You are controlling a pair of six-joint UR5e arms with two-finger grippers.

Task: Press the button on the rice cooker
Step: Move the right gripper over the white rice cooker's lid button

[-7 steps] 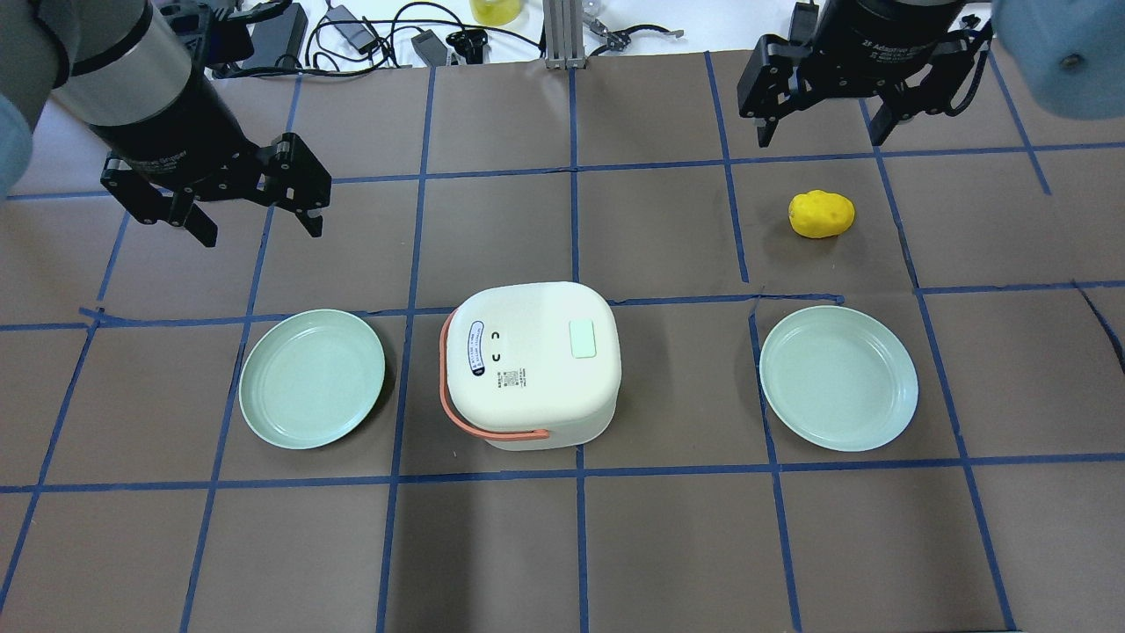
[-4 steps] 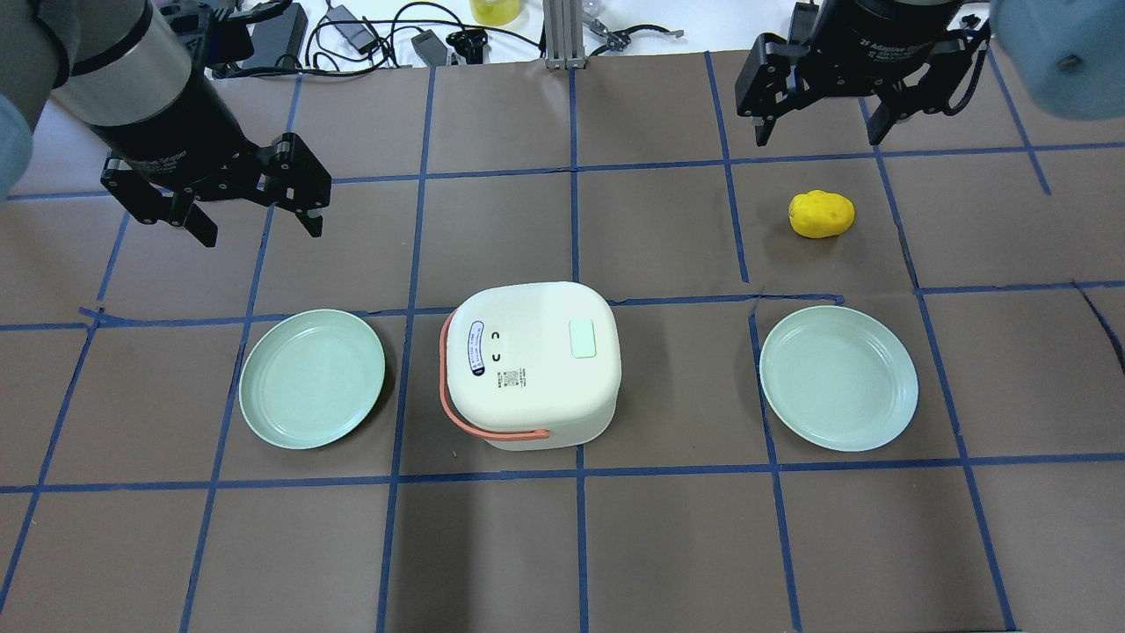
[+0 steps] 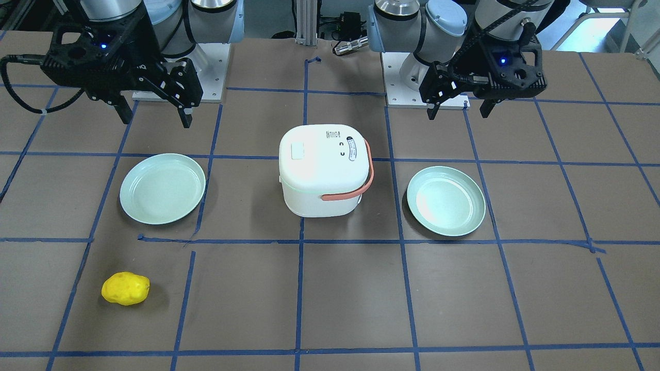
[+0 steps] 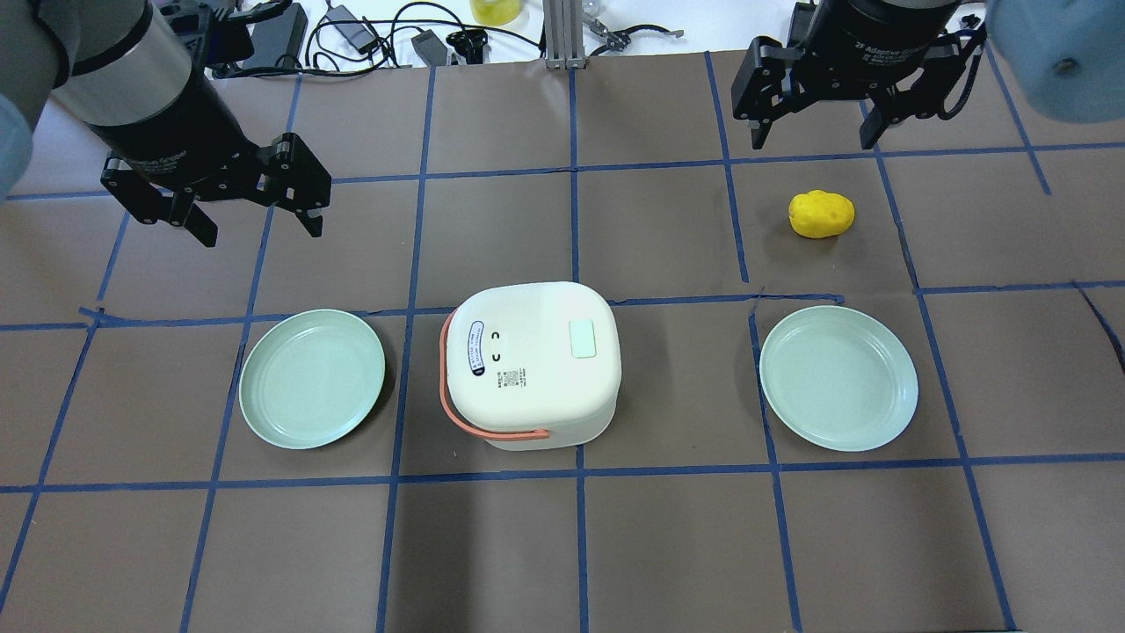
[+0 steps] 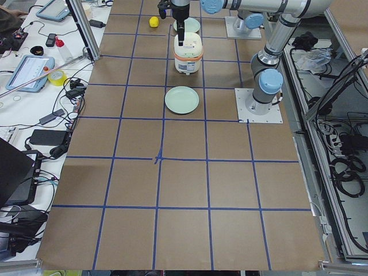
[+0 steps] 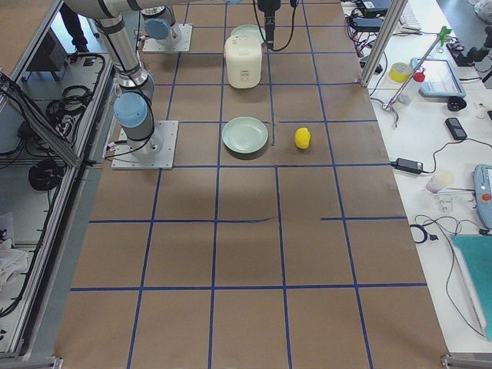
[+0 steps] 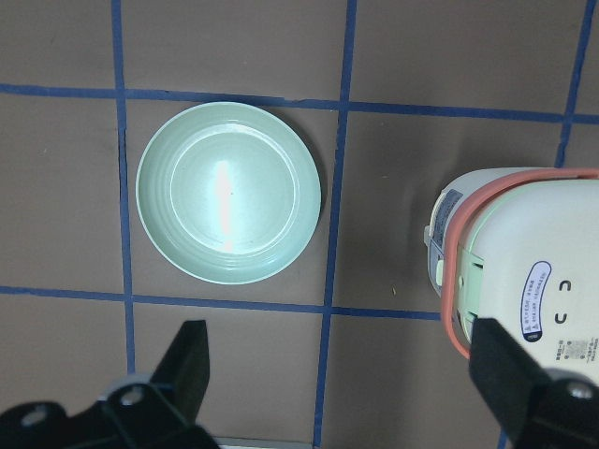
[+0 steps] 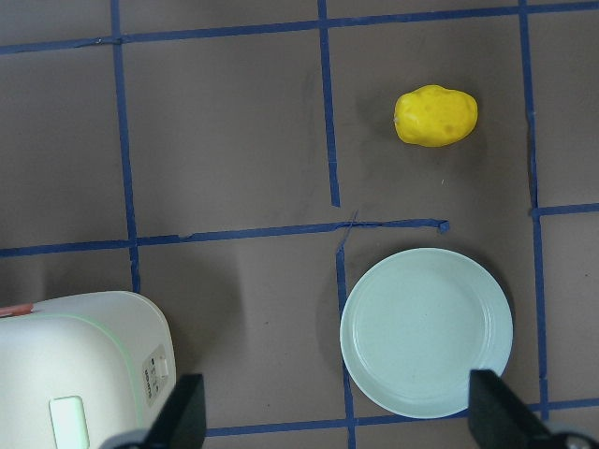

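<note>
While the left hand (image 4: pixel 259 230) and the right hand (image 4: pixel 813 141) hang well apart from it, the rice cooker (image 4: pixel 527 365) sits mid-worktop (image 4: pixel 668 527), with its orange handle (image 3: pixel 345 195) lying round the body. Button (image 4: pixel 583 338): pale mint pad on the lid top, toward the robot's right, nothing touching it. Both hands released, fingers spread, empty. Left plate (image 4: pixel 312 378) and right plate (image 4: pixel 838 378) flank the cooker, each apart from it. Yellow lump (image 4: pixel 821 214) lies beyond the right plate.
</note>
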